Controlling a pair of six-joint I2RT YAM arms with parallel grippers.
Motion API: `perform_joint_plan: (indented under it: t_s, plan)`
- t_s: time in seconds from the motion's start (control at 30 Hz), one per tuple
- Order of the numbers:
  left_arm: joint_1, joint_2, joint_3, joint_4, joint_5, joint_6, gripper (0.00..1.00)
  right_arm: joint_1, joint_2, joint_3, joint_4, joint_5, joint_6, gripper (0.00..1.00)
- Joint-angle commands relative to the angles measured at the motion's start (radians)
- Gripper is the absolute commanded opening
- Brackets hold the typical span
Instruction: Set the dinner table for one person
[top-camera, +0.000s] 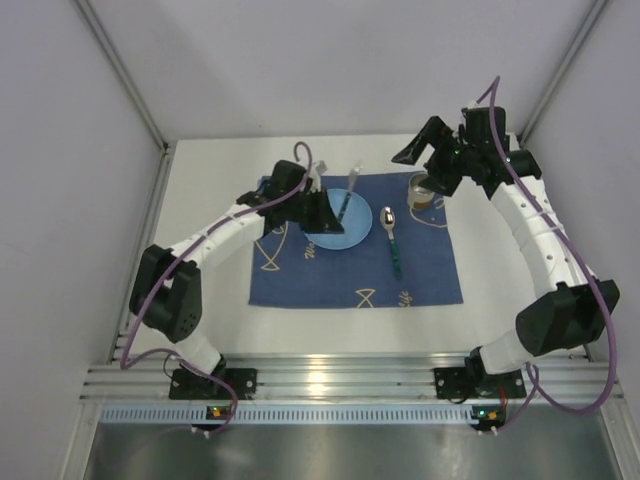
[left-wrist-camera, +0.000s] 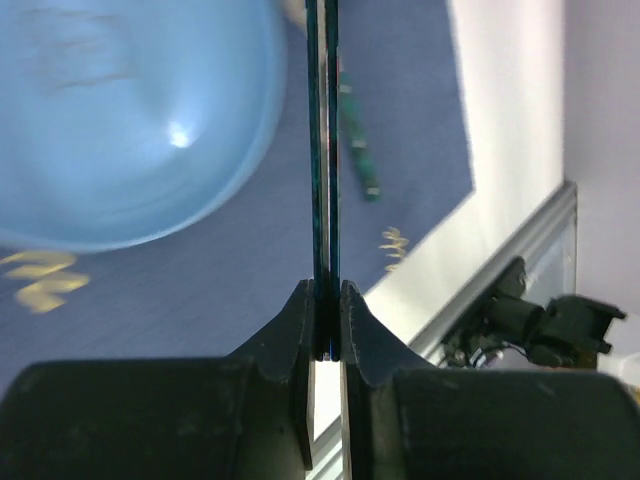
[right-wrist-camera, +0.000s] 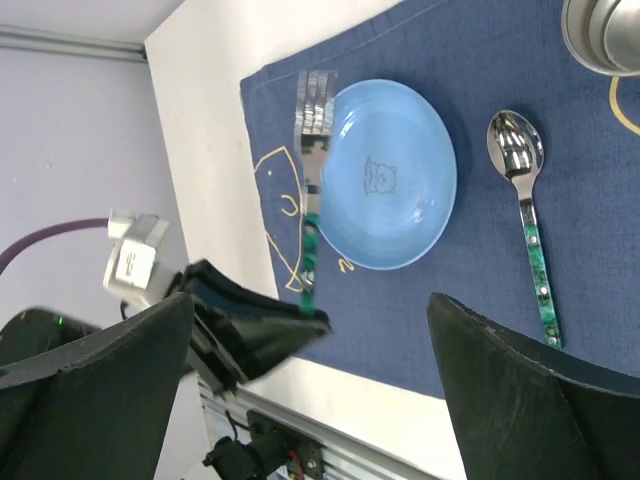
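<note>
White and matte, the table (top-camera: 210, 300) is seen to fill the space between the grey walls, with both arms bolted at its near edge. A dark blue mat (top-camera: 310, 280) with pale fish outlines is laid flat on its middle. A light blue plate (top-camera: 352, 236) is set on the far left part of the mat. A spoon (top-camera: 392, 240) with a green handle is laid just to the right of the plate, apart from it, bowl toward the far side. A metal cup (top-camera: 422, 190) is stood upright at the far right corner of the mat.

A fork (right-wrist-camera: 312, 160) with a green handle is gripped at its handle end by the left gripper (left-wrist-camera: 327, 292), whose jaws are pressed tight on the thin handle. The fork is held in the air over the plate, tines pointing toward the far side. It hangs clear of the mat.

The right gripper (top-camera: 425, 165) is held above the far right corner of the mat, near the cup, with its jaws spread wide and nothing between them.
</note>
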Motion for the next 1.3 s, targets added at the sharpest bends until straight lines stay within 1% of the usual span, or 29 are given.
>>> perform_joint_plan:
  t_s: [0.0,0.03,0.07,0.13,0.23,0.33,0.6,0.7,0.77,0.8,0.9,1.0,1.13,1.27]
  plan:
    - [0.148,-0.134,-0.133,0.064,0.043,-0.011,0.00,-0.032,-0.063,0.045,0.046,-0.013,-0.029,1.00]
    - [0.177,-0.166,-0.163,0.071,0.062,-0.009,0.00,-0.039,-0.063,0.034,0.044,-0.019,-0.032,1.00]
    - [0.232,-0.178,-0.190,0.080,0.084,-0.007,0.00,-0.045,-0.061,0.028,0.044,-0.027,-0.034,1.00]
    - [0.298,-0.184,-0.244,0.077,0.133,0.003,0.00,-0.055,-0.061,0.006,0.047,-0.045,-0.037,1.00]
    - [0.347,-0.178,-0.278,0.038,0.136,0.031,0.00,-0.057,-0.061,-0.017,0.047,-0.060,-0.037,1.00]
    - [0.415,-0.169,-0.335,0.060,0.170,0.028,0.00,-0.057,-0.064,-0.034,0.050,-0.071,-0.040,1.00]
    - [0.436,-0.110,-0.390,0.030,0.153,0.031,0.00,-0.069,-0.075,-0.080,0.052,-0.085,-0.055,1.00]
    - [0.439,-0.073,-0.399,0.028,0.170,0.023,0.00,-0.072,-0.081,-0.096,0.053,-0.087,-0.058,1.00]
    - [0.441,-0.057,-0.393,0.004,0.150,0.026,0.00,-0.075,-0.083,-0.104,0.055,-0.090,-0.060,1.00]
    - [0.441,-0.053,-0.389,-0.008,0.145,0.031,0.02,-0.078,-0.083,-0.107,0.053,-0.090,-0.063,1.00]
    - [0.441,-0.016,-0.363,-0.068,0.118,0.046,0.11,-0.083,-0.086,-0.119,0.053,-0.091,-0.068,1.00]
    - [0.444,0.032,-0.332,-0.146,0.060,0.055,0.15,-0.086,-0.086,-0.129,0.055,-0.091,-0.066,1.00]
    - [0.449,0.087,-0.315,-0.188,0.064,0.051,0.18,-0.094,-0.090,-0.138,0.055,-0.094,-0.071,1.00]
    - [0.449,0.119,-0.297,-0.239,0.026,0.054,0.32,-0.097,-0.092,-0.144,0.056,-0.093,-0.075,1.00]
